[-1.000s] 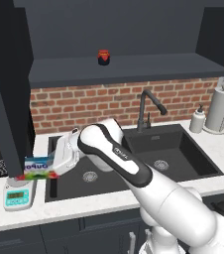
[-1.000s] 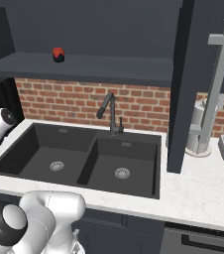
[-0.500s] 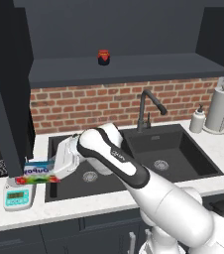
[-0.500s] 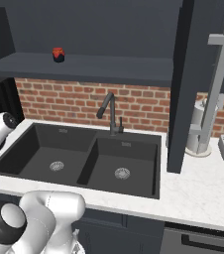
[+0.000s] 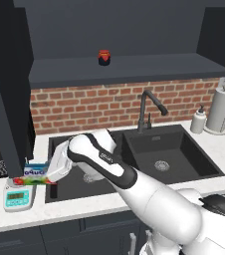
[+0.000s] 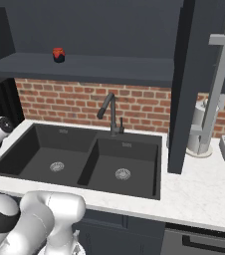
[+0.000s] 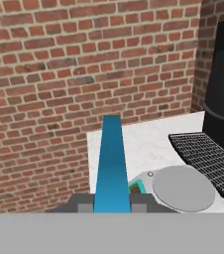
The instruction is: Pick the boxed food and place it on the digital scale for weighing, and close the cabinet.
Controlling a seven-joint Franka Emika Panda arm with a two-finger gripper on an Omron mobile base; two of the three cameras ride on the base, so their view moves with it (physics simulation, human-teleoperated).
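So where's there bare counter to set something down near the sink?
Free: the white counter right of the sink, between the open cabinet door and the front edge. Also the strip left of the scale, along the brick wall. Crowded: the left end, with the scale, the box in the claw, and a black rack.

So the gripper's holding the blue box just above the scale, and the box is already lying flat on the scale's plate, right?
Not quite. The gripper does hold the boxed food just above the digital scale, but the box is not on it yet: in the hand view the round plate is bare, with the box's blue edge beside it.
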